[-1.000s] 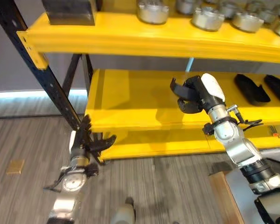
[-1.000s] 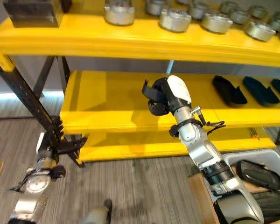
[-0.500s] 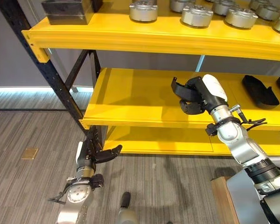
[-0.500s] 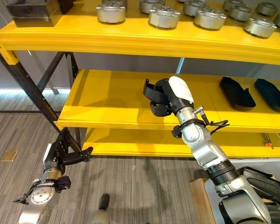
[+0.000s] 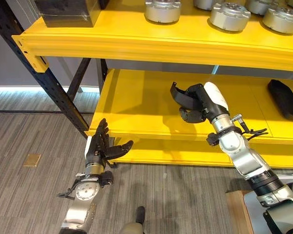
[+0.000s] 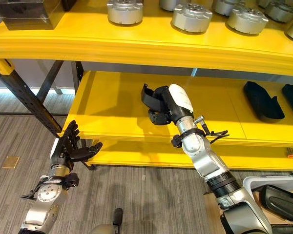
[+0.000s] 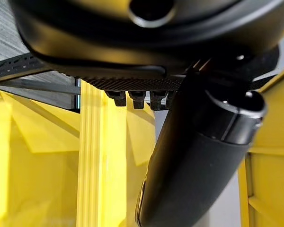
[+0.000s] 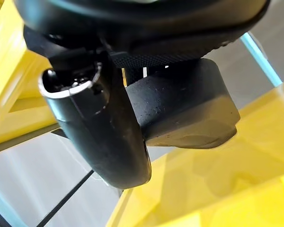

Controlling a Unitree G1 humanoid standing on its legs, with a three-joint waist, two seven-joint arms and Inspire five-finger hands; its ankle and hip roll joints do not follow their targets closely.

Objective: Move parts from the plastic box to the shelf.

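Observation:
My right hand (image 5: pixel 211 101) is shut on a black moulded part (image 5: pixel 182 97) and holds it just above the yellow middle shelf (image 5: pixel 136 105), near its centre. In the right wrist view the part (image 8: pixel 184 106) sits clamped between the thumb (image 8: pixel 109 142) and the fingers, with the yellow shelf board below it. My left hand (image 5: pixel 102 146) hangs low by the shelf's front left corner, fingers straight and spread, holding nothing. The pale plastic box (image 6: pixel 283 181) is at the lower right with another black part (image 6: pixel 279 201) inside.
Two more black parts (image 6: pixel 262 100) lie on the middle shelf to the right. The top shelf carries several round metal parts (image 5: pixel 162 9) and a dark box (image 5: pixel 68 12). A black slanted post (image 5: pixel 49 83) stands at the left. A wooden edge (image 5: pixel 237 209) sits beside the box.
The camera has shifted. My left hand has risen closer to the shelf's front corner. My right hand keeps the part and has drifted a little left over the shelf.

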